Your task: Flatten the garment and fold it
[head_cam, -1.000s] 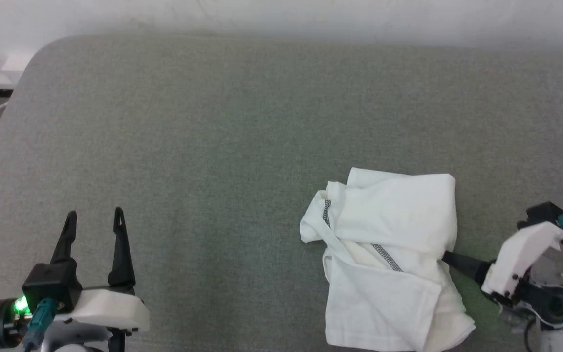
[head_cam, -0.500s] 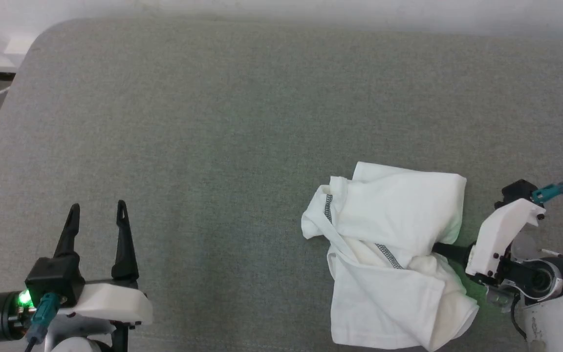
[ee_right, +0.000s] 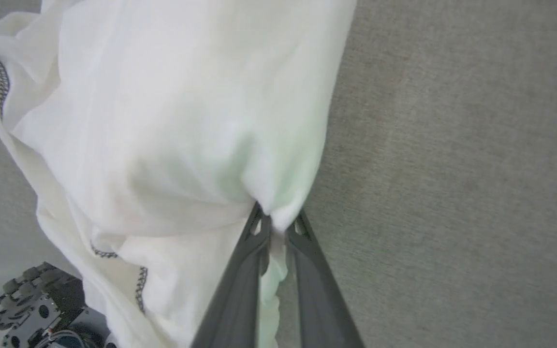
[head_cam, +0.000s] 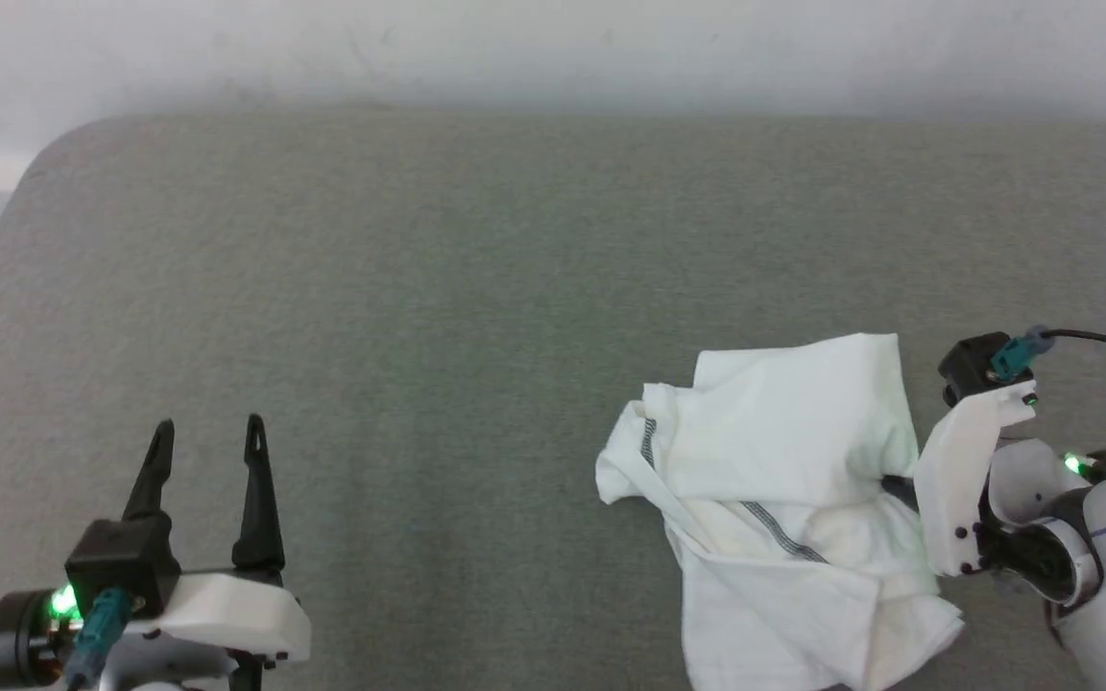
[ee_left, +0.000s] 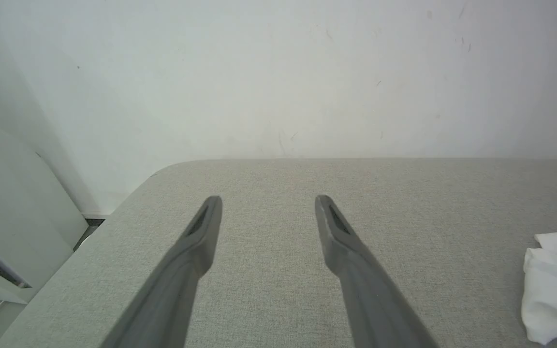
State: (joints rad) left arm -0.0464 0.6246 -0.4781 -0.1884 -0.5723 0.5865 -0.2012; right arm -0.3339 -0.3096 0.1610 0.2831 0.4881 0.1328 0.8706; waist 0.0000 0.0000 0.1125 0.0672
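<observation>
The garment (head_cam: 783, 499), a crumpled white shirt with dark zigzag seam stitching, lies bunched at the lower right of the grey surface (head_cam: 476, 288). My right gripper (head_cam: 889, 485) is shut on a fold at the garment's right edge, and the cloth rises toward the pinch. In the right wrist view the two fingers meet on that white fold (ee_right: 278, 220), with the garment (ee_right: 162, 121) hanging ahead of them. My left gripper (head_cam: 207, 437) stands open at the lower left, far from the cloth, with nothing between its fingers (ee_left: 201, 241). A corner of the garment (ee_left: 556, 285) shows at the left wrist view's right edge.
The grey padded surface ends at a rounded far-left corner (head_cam: 44, 163) against a white wall (head_cam: 553, 48). A cable (head_cam: 1091, 338) runs from the right wrist. Part of the robot's base (ee_right: 32, 304) shows below the cloth in the right wrist view.
My right gripper has closed on the garment's right edge and drawn it up and away, so the cloth there has lifted. The head camera has tilted. The left gripper keeps its pose.
</observation>
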